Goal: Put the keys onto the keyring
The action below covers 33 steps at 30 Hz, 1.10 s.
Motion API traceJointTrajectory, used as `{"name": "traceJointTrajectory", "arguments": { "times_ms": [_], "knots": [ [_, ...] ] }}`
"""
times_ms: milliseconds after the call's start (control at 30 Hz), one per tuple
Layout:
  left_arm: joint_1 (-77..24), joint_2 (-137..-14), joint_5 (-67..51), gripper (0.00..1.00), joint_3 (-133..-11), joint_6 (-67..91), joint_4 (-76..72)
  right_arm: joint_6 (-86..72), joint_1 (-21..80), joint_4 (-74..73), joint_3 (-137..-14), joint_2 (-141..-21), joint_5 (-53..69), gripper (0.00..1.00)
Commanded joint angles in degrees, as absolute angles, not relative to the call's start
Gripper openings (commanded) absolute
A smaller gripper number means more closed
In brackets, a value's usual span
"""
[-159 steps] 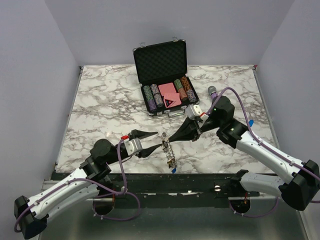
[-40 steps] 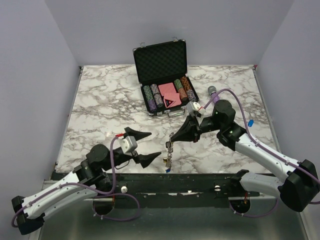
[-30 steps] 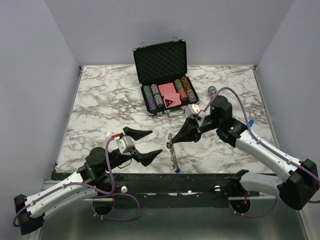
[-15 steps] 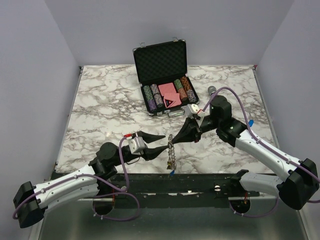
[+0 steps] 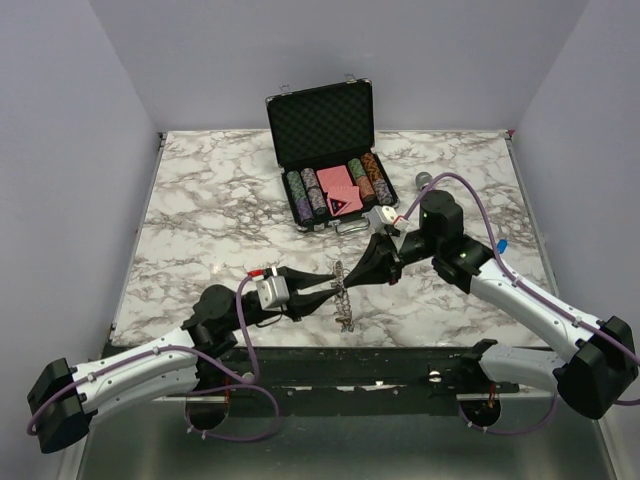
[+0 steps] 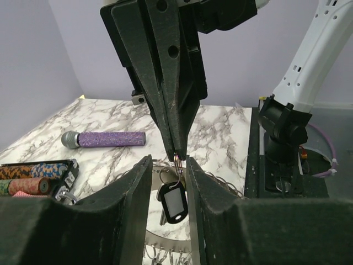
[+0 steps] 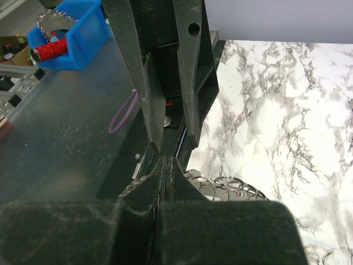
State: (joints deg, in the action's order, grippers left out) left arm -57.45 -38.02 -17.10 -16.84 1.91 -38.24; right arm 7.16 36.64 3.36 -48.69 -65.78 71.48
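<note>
Top external view: the right gripper (image 5: pixel 351 277) is reaching toward the near table edge with its jaws closed, pinching the top of the keyring (image 5: pixel 345 304). The keyring is hanging edge-on below the tips, well above the marble table (image 5: pixel 200 200). The left gripper (image 5: pixel 335 284) is coming in from the left, partly open, its 2 fingers bracketing the keyring right at the right gripper's tips.

Left wrist view: the 2 left fingers (image 6: pixel 128 212) are standing on either side of a black key (image 6: pixel 175 202), which is dangling from a small loop caught in the right gripper's closed tips. Whether the fingers are touching the key, cannot tell. The fringe of small silver rings is showing below the key.

Right wrist view: the right fingers (image 7: pixel 144 205) are pressing together, with silver loops just beside them.

A purple microphone (image 6: pixel 105 139) is lying on the table well apart. An open black chip case (image 5: pixel 325 150) is sitting at the far side.
</note>
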Motion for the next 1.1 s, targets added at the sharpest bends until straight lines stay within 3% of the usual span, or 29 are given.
{"name": "traceJointTrajectory", "arguments": {
  "times_ms": [0,233,567,1067],
  "knots": [
    [-57.30,-38.93,-19.07,0.38,-15.29,2.99,-42.10,6.33,36.30,5.80,-50.98,-65.39,72.07,0.00],
    [-57.30,-41.57,-19.78,0.37,-15.21,3.87,-44.73,6.24,36.39,5.71,-50.98,-65.48,71.98,0.00],
    [-57.30,-43.94,-20.48,0.25,-15.38,4.57,-46.14,5.98,36.38,5.80,-51.33,-65.74,71.98,0.00],
    [-57.13,-45.00,-20.04,0.19,-15.03,4.75,-45.79,5.63,36.21,5.71,-51.06,-65.48,72.16,0.00]
  ]
}}
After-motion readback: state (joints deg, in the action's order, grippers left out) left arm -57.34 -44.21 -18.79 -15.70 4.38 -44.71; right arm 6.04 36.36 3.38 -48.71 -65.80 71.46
